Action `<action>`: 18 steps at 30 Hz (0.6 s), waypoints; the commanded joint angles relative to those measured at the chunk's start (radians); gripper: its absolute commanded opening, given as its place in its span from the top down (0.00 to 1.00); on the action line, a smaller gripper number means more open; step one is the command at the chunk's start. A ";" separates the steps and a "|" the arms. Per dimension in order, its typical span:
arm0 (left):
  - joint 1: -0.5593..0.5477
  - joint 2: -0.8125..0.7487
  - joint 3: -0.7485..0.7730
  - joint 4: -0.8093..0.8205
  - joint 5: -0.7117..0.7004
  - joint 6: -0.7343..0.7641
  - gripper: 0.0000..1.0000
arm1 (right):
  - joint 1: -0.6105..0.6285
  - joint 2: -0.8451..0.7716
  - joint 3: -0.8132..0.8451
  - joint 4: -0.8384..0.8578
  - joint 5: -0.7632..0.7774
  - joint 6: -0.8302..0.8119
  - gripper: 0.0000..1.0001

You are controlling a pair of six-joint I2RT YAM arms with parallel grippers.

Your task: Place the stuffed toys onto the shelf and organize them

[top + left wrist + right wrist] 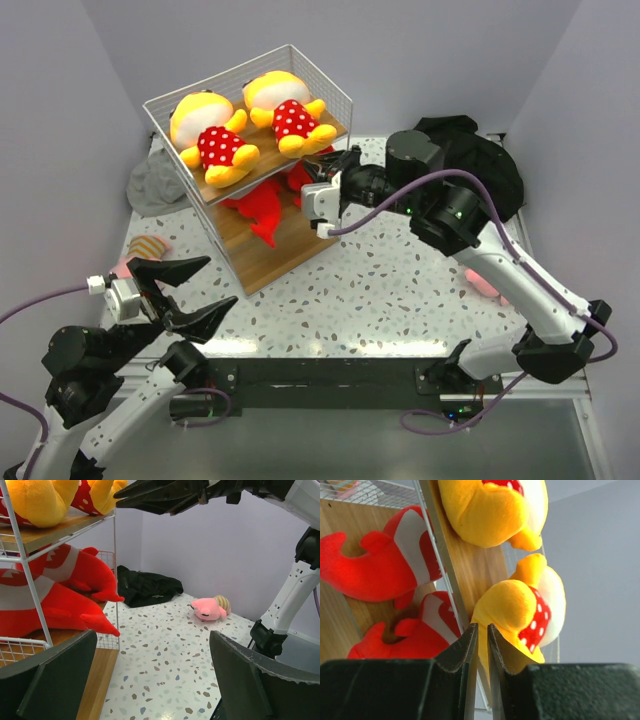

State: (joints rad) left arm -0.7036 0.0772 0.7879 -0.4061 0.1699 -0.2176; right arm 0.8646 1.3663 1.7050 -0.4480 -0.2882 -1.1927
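The shelf [262,262] stands at the back left. Two yellow dolls [212,140] [285,110] lie on its top board. Two red sharks [262,205] lie on the board below; they also show in the left wrist view [60,592]. One pink toy [148,246] lies left of the shelf. Another pink toy [209,609] lies on the table at the right, partly hidden under my right arm in the top view [487,284]. My right gripper [330,162] is shut and empty at the top board's front edge, beside a yellow doll [520,605]. My left gripper [195,290] is open and empty above the near left table.
A grey hat [158,186] lies behind the shelf's left side. A black cloth heap [149,586] sits at the back right, behind my right arm. The speckled table [380,290] ends at a dark rail by the arm bases.
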 commanded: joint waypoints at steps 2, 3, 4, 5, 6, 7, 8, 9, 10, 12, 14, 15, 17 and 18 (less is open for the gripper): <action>-0.005 0.015 0.011 0.021 -0.010 -0.008 0.00 | -0.004 0.053 0.042 0.071 0.084 0.042 0.84; -0.005 0.016 0.013 0.020 -0.012 -0.008 0.00 | -0.006 0.057 0.045 0.083 0.089 0.042 0.84; -0.004 0.016 0.013 0.018 -0.013 -0.006 0.00 | -0.009 0.065 0.047 0.091 0.092 0.044 0.84; -0.004 0.016 0.013 0.018 -0.013 -0.006 0.00 | -0.012 0.066 0.045 0.098 0.093 0.047 0.84; -0.004 0.015 0.011 0.016 -0.015 -0.006 0.00 | -0.019 0.066 0.042 0.115 0.090 0.051 0.84; -0.004 0.015 0.010 0.018 -0.015 -0.005 0.00 | -0.025 0.065 0.039 0.121 0.086 0.062 0.84; -0.005 0.018 0.010 0.018 -0.015 -0.005 0.00 | -0.032 0.066 0.039 0.126 0.075 0.065 0.84; -0.004 0.019 0.007 0.018 -0.015 -0.006 0.00 | -0.044 0.063 0.039 0.129 0.069 0.071 0.84; -0.004 0.019 0.008 0.018 -0.015 -0.003 0.00 | -0.052 0.065 0.039 0.129 0.064 0.074 0.84; -0.004 0.022 0.004 0.018 -0.017 -0.002 0.00 | -0.071 0.063 0.039 0.129 0.044 0.081 0.84; -0.005 0.024 0.001 0.021 -0.017 0.001 0.00 | -0.084 0.066 0.039 0.130 0.028 0.091 0.84; -0.004 0.029 -0.001 0.021 -0.015 0.003 0.00 | -0.094 0.071 0.041 0.131 0.018 0.094 0.84; -0.004 0.033 -0.007 0.024 -0.015 0.004 0.00 | -0.098 0.079 0.050 0.123 0.012 0.097 0.84; -0.005 0.036 -0.009 0.027 -0.015 0.004 0.00 | -0.099 0.080 0.051 0.117 0.006 0.097 0.84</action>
State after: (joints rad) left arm -0.7036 0.0834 0.7876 -0.4068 0.1623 -0.2173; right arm 0.7765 1.4517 1.7073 -0.3733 -0.2363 -1.1244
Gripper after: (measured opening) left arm 0.996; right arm 0.163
